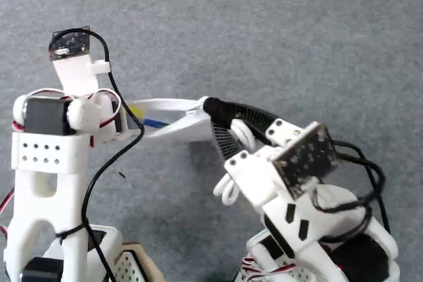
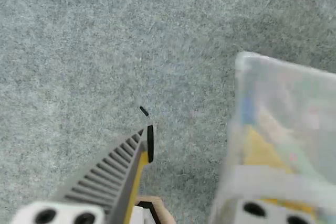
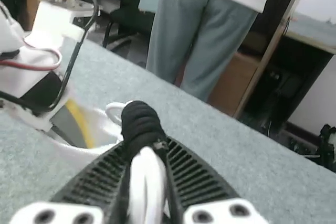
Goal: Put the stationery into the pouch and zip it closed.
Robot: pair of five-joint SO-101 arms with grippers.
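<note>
Grey table bears pouch, end clamped by right fingers, left fingers open alongside.

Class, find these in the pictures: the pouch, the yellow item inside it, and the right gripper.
pouch (image 1: 175, 130): high view, on its pale lower wall.
yellow item (image 1: 136, 111): high view, on the part showing through the pouch.
right gripper (image 3: 140, 129): right wrist view, at its black fingertips.

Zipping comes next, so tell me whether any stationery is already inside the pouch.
Yes, the high view shows yellow and blue stationery lying inside the open pouch.
</note>
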